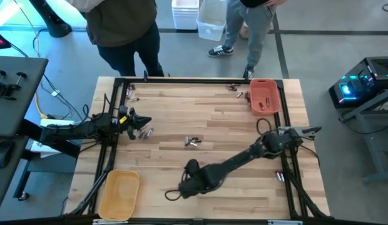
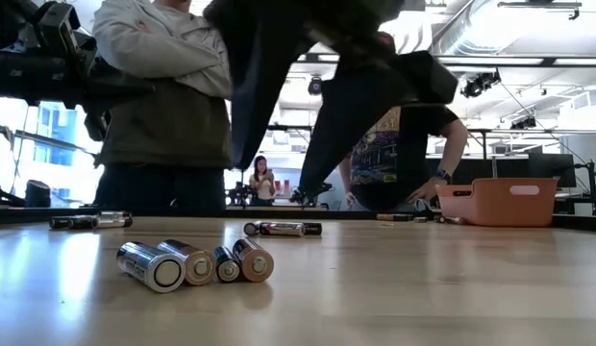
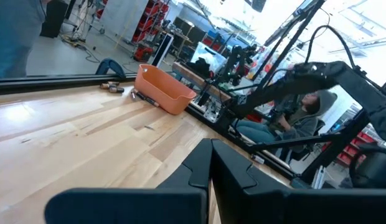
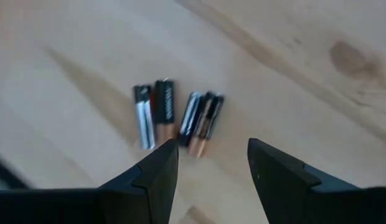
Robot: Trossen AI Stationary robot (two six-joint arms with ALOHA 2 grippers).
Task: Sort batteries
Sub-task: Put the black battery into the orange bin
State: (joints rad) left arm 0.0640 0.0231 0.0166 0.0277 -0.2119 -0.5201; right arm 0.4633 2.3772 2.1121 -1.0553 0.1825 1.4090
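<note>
A cluster of several batteries (image 1: 191, 142) (image 2: 192, 264) (image 4: 177, 118) lies side by side on its sides on the bare wood near the table's middle. My right gripper (image 1: 190, 167) (image 4: 208, 165) hangs open above the table, pointing steeply down, just to the near side of that cluster and touching nothing. My left gripper (image 1: 136, 120) (image 3: 211, 180) waits shut and level over the table's left side. More batteries (image 1: 146, 132) lie on the wood beside it.
An orange tray (image 1: 265, 95) (image 2: 500, 202) (image 3: 165, 90) holding a few batteries stands at the far right. A yellow tray (image 1: 119, 194) sits at the near left. Loose batteries lie by the far edge (image 1: 234, 87) and near right (image 1: 280, 176). People (image 2: 163, 96) stand beyond the far edge.
</note>
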